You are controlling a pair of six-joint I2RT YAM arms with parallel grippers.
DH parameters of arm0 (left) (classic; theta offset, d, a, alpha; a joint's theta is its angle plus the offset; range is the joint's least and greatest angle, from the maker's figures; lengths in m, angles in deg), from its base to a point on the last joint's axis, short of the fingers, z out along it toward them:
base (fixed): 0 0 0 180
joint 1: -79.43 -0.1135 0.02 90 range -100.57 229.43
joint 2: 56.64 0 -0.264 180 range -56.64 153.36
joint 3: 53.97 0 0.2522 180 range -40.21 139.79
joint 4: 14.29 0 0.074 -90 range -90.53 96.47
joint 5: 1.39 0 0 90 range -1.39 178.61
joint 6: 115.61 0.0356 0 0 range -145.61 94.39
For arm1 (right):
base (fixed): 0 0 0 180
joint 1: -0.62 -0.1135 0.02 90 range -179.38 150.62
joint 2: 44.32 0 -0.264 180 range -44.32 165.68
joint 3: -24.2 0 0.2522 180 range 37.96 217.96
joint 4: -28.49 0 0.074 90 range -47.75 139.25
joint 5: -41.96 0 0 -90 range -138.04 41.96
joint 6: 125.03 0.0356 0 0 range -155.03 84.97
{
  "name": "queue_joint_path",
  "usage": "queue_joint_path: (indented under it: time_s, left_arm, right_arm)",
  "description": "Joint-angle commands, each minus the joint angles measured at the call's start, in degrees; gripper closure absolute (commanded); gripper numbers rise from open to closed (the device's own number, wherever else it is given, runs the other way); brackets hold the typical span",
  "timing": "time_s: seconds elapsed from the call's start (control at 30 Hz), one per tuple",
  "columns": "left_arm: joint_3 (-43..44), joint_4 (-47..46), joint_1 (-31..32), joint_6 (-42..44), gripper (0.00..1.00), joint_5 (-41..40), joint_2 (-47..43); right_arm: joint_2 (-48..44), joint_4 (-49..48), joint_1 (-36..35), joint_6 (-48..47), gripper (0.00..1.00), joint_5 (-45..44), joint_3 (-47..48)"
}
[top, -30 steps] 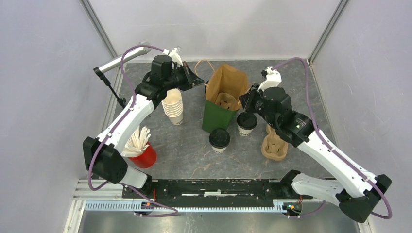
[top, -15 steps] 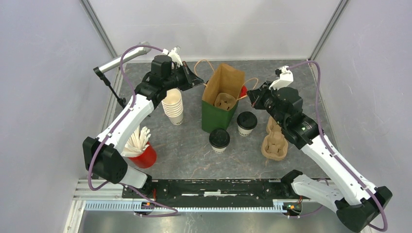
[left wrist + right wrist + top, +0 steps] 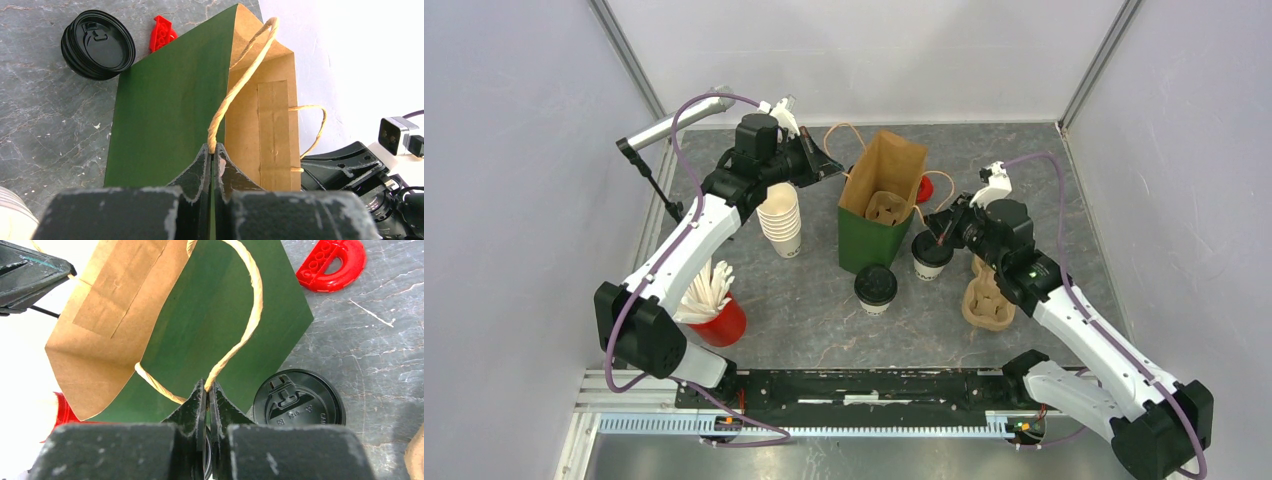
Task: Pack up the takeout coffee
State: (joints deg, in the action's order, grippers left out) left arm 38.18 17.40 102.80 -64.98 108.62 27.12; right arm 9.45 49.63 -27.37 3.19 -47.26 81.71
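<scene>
Top view: both arms are reaching in to a green paper bag (image 3: 871,238) that is standing upright. The left claw (image 3: 829,165) is pinching at the bag's left edge and the right claw (image 3: 936,222) at its right edge. A cardboard carrier (image 3: 886,208) is lying inside the bag, between the claws. Both coffees are sitting on the table outside it: the right-hand cup (image 3: 931,250) just beneath the right claw, and the front cup (image 3: 876,286) nearer the arm bases, well apart from the left claw.

Left wrist view: the fingers are squeezing tight on the left handle (image 3: 240,75), a twine loop. A black lid (image 3: 98,45) is showing ahead and to the claw's left, past the bag.

Right wrist view: the fingers are pressing fully together on the right handle (image 3: 250,305). The right-hand cup is sitting just right of the claw.

The bag is seemingly being held open, with no cup packed yet. The next move probably calls for one claw to release its handle, grasp a cup and lower it upright into the carrier.
</scene>
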Motion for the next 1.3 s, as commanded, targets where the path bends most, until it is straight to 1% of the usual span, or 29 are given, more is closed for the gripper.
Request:
queue_joint_path:
  time_s: [0.0,0.17,0.3,0.4,0.57,0.7,0.8,0.87,0.93,1.0,1.03,1.1,1.17,1.27]
  left_arm:
    - [1.0,0.9,0.0,1.1,0.98,0.3,-0.5]
    - [1.2,1.4,0.1,1.0,0.96,0.5,-0.4]
    - [1.6,1.1,0.0,0.3,0.94,0.9,0.0]
    - [2.3,1.4,0.1,0.0,0.92,1.5,0.2]
    - [4.0,2.8,0.1,-0.1,0.79,1.6,-0.4]
    - [4.9,3.6,0.1,-0.1,0.64,2.1,-1.2]
    - [4.9,4.4,0.1,-0.1,0.6,2.6,-2.1]
    - [4.9,4.8,0.0,0.0,0.58,2.7,-2.7]
    - [4.8,5.2,0.0,0.2,0.56,2.5,-3.2]
    - [4.8,5.7,0.1,0.5,0.53,2.5,-3.7]
    - [4.8,5.9,0.1,0.6,0.52,2.5,-3.8]
    - [4.7,6.0,0.1,1.0,0.51,2.5,-3.9]
    - [4.7,6.1,0.0,1.2,0.51,2.5,-3.9]
    - [4.5,6.1,0.1,1.4,0.51,2.5,-3.8]
  right_arm:
    - [-0.2,-4.2,0.4,1.4,0.95,1.3,-1.1]
    - [2.1,-3.5,0.9,0.3,0.88,1.3,1.0]
    - [2.3,1.5,1.0,-2.3,0.77,-0.2,7.2]
    - [1.2,4.3,1.0,-2.7,0.7,-2.5,9.7]
    - [0.0,5.0,1.0,-1.8,0.66,-2.9,11.5]
    - [-0.2,7.7,1.0,-1.3,0.62,-4.2,15.1]
    - [-0.5,8.7,1.0,-0.1,0.59,-4.2,17.4]
    - [-1.1,9.4,1.0,1.2,0.55,-4.6,18.2]
    - [-1.5,12.0,1.0,3.4,0.52,-6.7,19.6]
    - [-2.0,15.1,1.0,5.7,0.51,-10.1,22.0]
    - [-2.4,15.2,1.0,6.0,0.51,-11.4,23.1]
    - [-2.8,13.7,1.0,5.5,0.55,-12.4,24.7]
    - [-1.9,11.1,1.0,3.8,0.63,-10.9,26.7]
    - [1.4,7.2,0.9,3.3,0.7,-4.2,29.1]
